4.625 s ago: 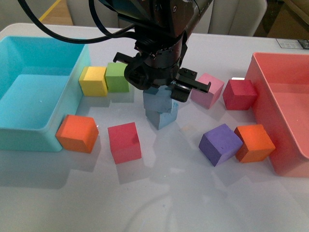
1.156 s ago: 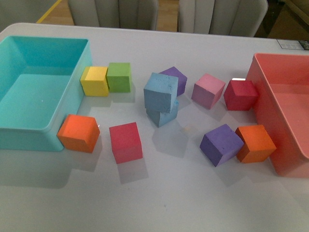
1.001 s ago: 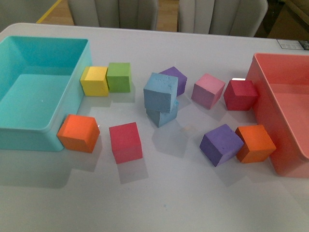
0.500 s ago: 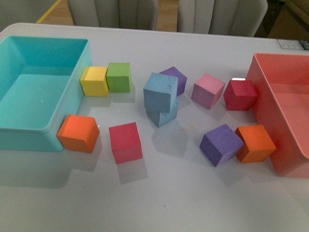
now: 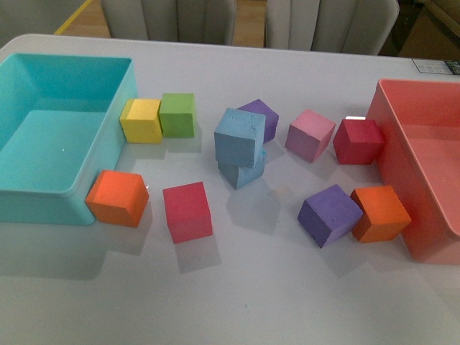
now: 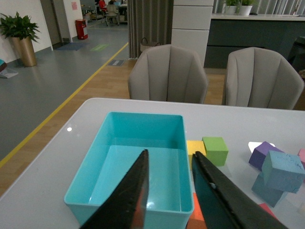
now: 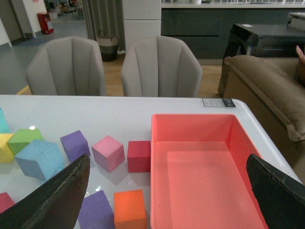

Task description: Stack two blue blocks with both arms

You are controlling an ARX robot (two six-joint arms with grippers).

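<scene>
Front view shows the upper blue block (image 5: 238,136) seated skewed on the lower blue block (image 5: 243,170) mid-table, seemingly stable; left gripper (image 6: 169,188) narrowly parted, right gripper (image 7: 167,200) wide, both empty, so keep arms clear

Out past the white table (image 6: 57,157) we've got two grey upholstered chairs (image 6: 167,72) pulled up at its far edge, backs ribbed and rounded. Behind them, a dark counter unit (image 7: 200,28) runs along the wall beside a white pillar (image 6: 190,24). Grey floor with a yellow line (image 6: 66,102) cutting across it, wood flooring nearer the table. Potted plant (image 6: 20,33) off in the corner, brown sofa (image 7: 267,90) on the other side, and daylight glinting off the tabletop.
</scene>
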